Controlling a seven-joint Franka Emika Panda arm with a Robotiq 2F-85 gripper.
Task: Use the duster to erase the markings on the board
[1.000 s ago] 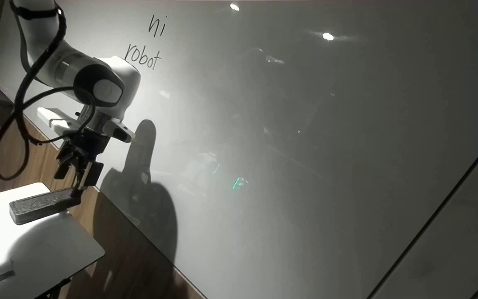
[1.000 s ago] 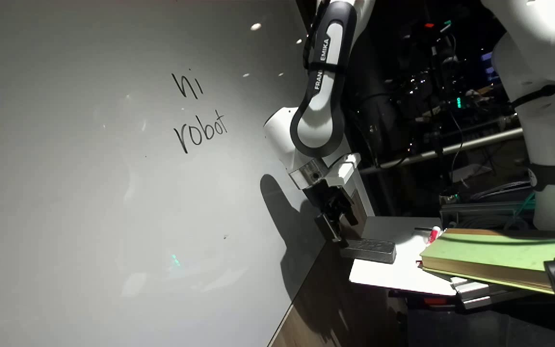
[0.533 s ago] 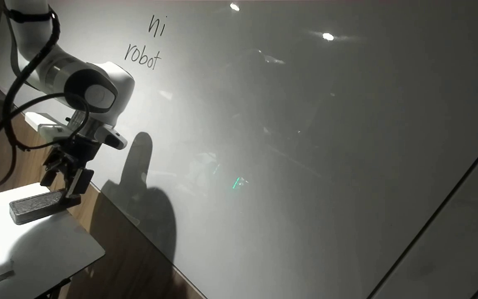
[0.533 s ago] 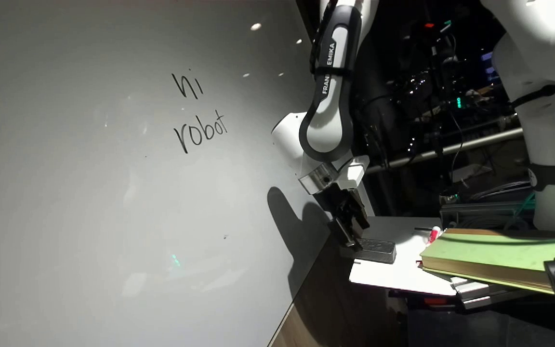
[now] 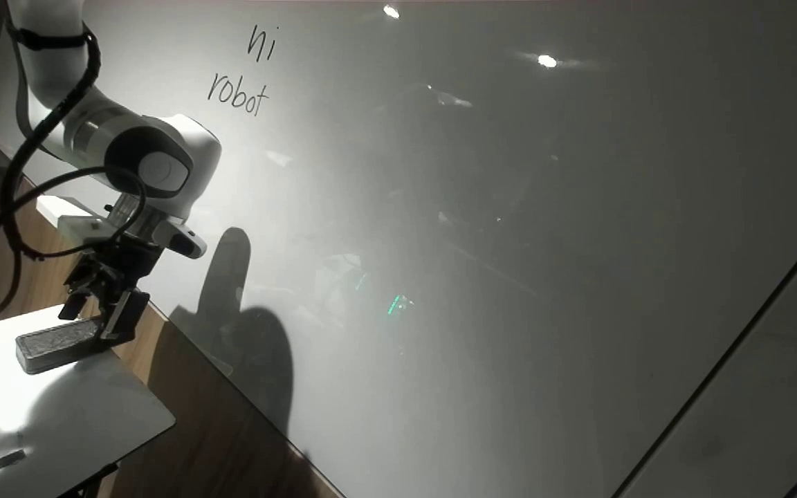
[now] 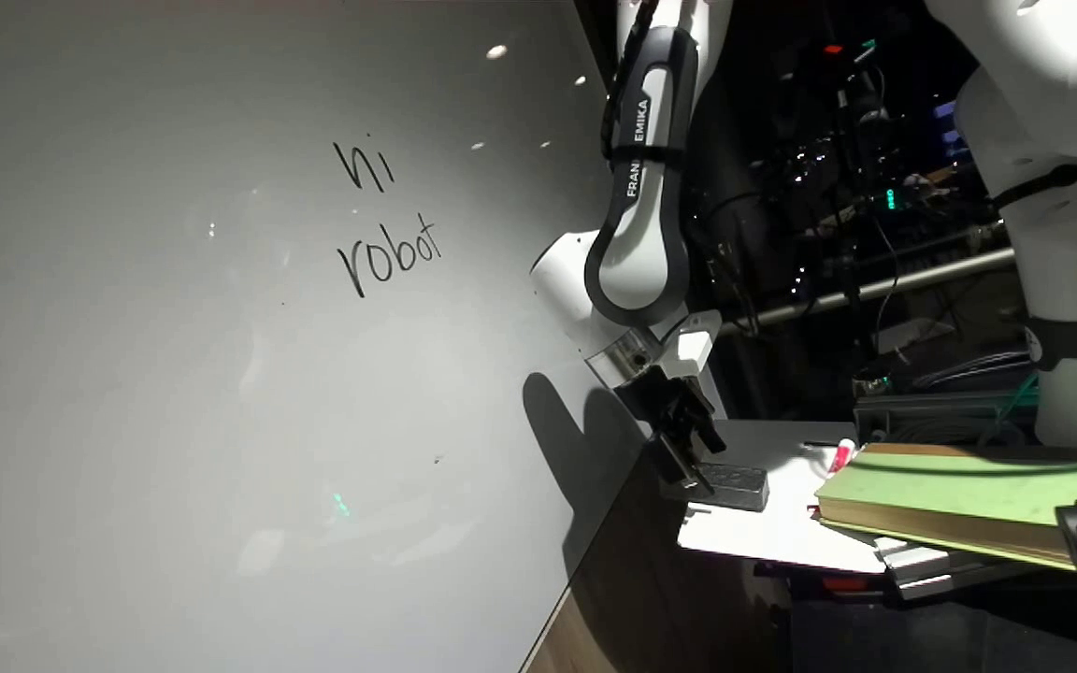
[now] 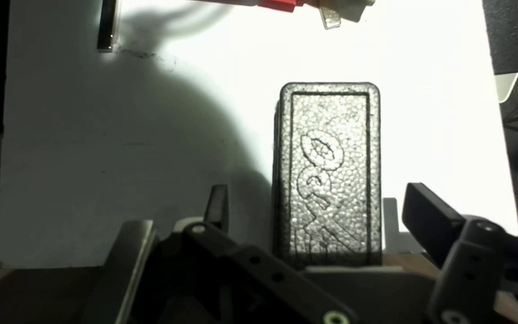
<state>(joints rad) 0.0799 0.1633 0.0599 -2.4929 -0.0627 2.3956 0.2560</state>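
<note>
The duster (image 7: pixel 331 173) lies on the tabletop (image 7: pixel 106 202), across the edge that faces the glossy board (image 5: pixel 509 242); its end nearer to the jaws seems to hang over this edge. In the wrist view the jaws stand apart, one at each side of it, and its long axis points away from them, so I think closing will take the narrow width. Its oblong top has rounded corners, a foam-like beaded grain and pressed lettering (image 7: pixel 315 184).
</note>
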